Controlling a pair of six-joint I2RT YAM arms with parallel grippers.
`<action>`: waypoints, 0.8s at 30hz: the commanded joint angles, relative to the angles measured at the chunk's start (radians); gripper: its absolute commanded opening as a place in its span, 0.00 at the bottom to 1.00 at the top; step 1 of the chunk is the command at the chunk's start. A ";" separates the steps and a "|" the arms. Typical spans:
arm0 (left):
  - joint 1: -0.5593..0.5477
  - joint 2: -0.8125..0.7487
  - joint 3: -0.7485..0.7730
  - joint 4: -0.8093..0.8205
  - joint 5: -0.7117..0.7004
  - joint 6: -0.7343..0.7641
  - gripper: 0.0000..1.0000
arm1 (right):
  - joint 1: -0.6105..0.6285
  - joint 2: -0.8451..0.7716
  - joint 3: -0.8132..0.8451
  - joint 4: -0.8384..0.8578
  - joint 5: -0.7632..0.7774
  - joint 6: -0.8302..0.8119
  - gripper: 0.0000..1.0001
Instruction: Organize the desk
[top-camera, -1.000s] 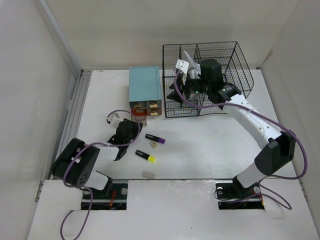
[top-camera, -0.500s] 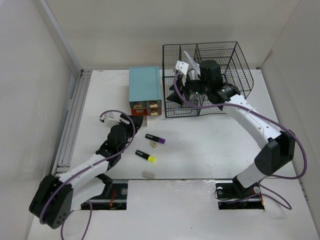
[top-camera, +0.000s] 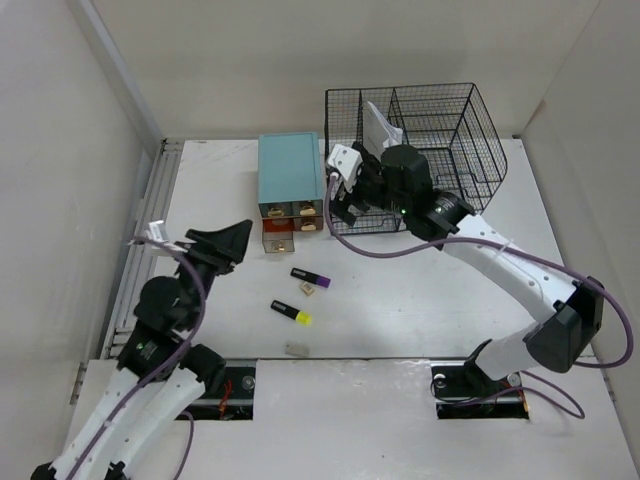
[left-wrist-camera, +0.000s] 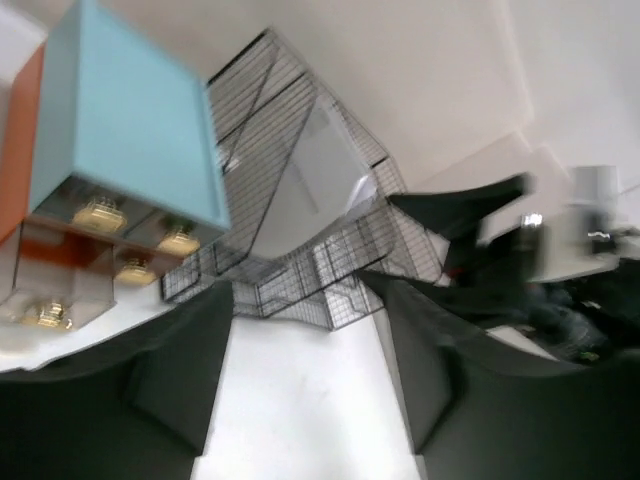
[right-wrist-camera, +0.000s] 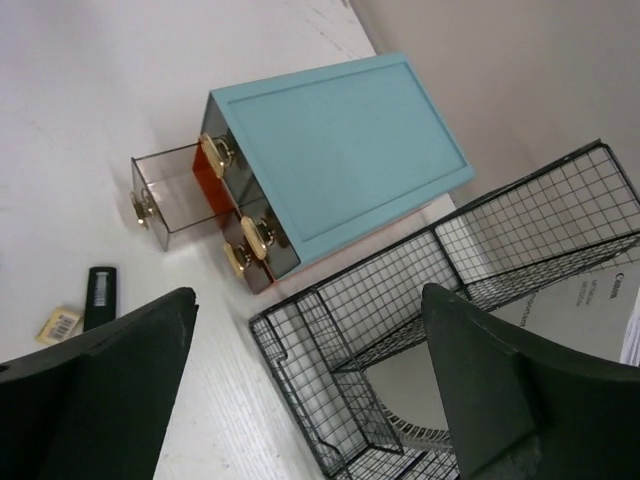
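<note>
The white desk (top-camera: 420, 290) carries a purple highlighter (top-camera: 311, 275), a yellow highlighter (top-camera: 291, 313) and a small tan eraser (top-camera: 308, 288) near its middle. A teal drawer box (top-camera: 290, 178) stands at the back with its lower left drawer (top-camera: 276, 239) pulled out. My left gripper (top-camera: 235, 245) is raised above the desk left of the box, open and empty; in the left wrist view it (left-wrist-camera: 305, 290) faces the box (left-wrist-camera: 130, 130). My right gripper (top-camera: 345, 200) hovers at the front left corner of the wire rack (top-camera: 450, 130), open wide (right-wrist-camera: 310, 295) and empty.
A white sheet (top-camera: 380, 125) stands inside the black mesh rack (right-wrist-camera: 400, 330). A small grey piece (top-camera: 295, 350) lies near the front edge. A metal rail (top-camera: 150, 220) runs along the desk's left side. Walls close in on three sides.
The left arm lifted off the desk and swung left, its gripper opening. The right gripper opened wide at the rack's front left corner.
</note>
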 joint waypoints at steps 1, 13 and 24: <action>-0.008 -0.046 0.152 -0.195 0.027 0.185 0.62 | -0.006 0.033 0.089 -0.050 -0.016 0.039 0.98; -0.008 -0.256 0.135 -0.315 -0.012 0.342 0.73 | 0.156 0.245 0.047 -0.192 -0.121 0.184 0.51; -0.008 -0.304 0.126 -0.306 -0.012 0.371 0.76 | 0.184 0.470 0.102 -0.274 -0.067 0.123 0.59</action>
